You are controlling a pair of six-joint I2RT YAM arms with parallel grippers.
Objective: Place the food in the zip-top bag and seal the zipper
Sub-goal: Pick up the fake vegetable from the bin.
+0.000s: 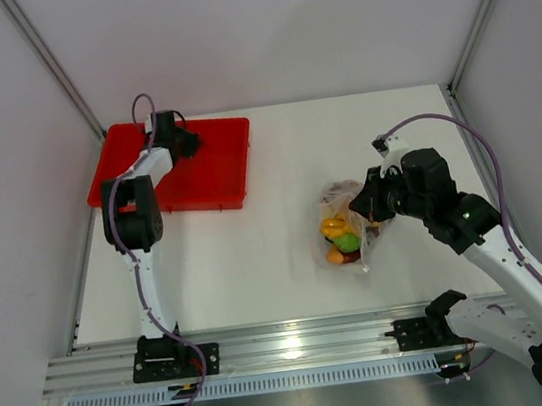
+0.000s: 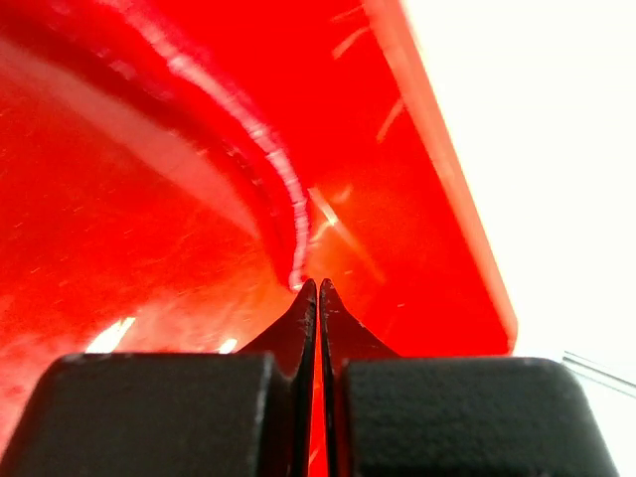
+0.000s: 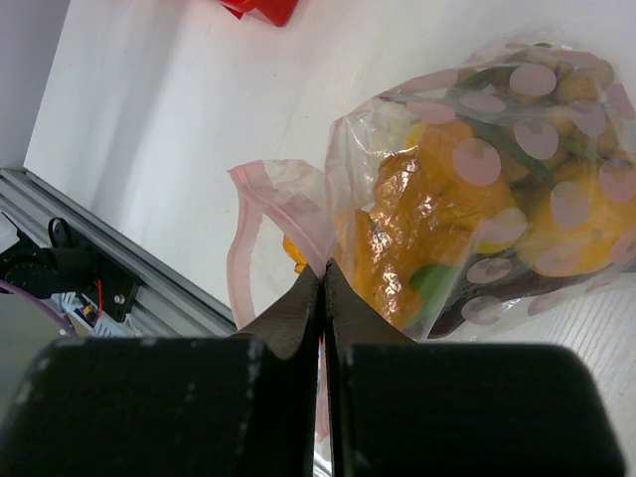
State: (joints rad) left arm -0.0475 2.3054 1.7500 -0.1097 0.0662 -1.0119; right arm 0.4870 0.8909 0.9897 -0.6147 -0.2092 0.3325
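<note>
The zip-top bag (image 1: pixel 336 199) lies on the white bench (image 1: pixel 260 265), to the right of the middle and nearer to the near edge than to the far edge. The food (image 1: pixel 339 234) is inside it: yellow, orange and green pieces show through the clear plastic. In the right wrist view the bag (image 3: pixel 517 189) has pale pink dots, and the food (image 3: pixel 427 199) is packed close together.

The right gripper (image 1: pixel 368 208) is at the right side of the bag and touches it. Its jaws are pressed together, and they pinch the pink zipper (image 3: pixel 298 214) at the mouth of the bag. The strip runs straight into the tips of the right gripper (image 3: pixel 323 273). The filled part of the bag lies just beyond them.

The left gripper (image 1: pixel 184 139) is well apart from the bag, over the red tray (image 1: pixel 221 170) at the far left corner of the bench. Its jaws are also pressed together with nothing between them, and the left gripper (image 2: pixel 318 288) hangs just above the floor of the tray (image 2: pixel 149 199).
</note>
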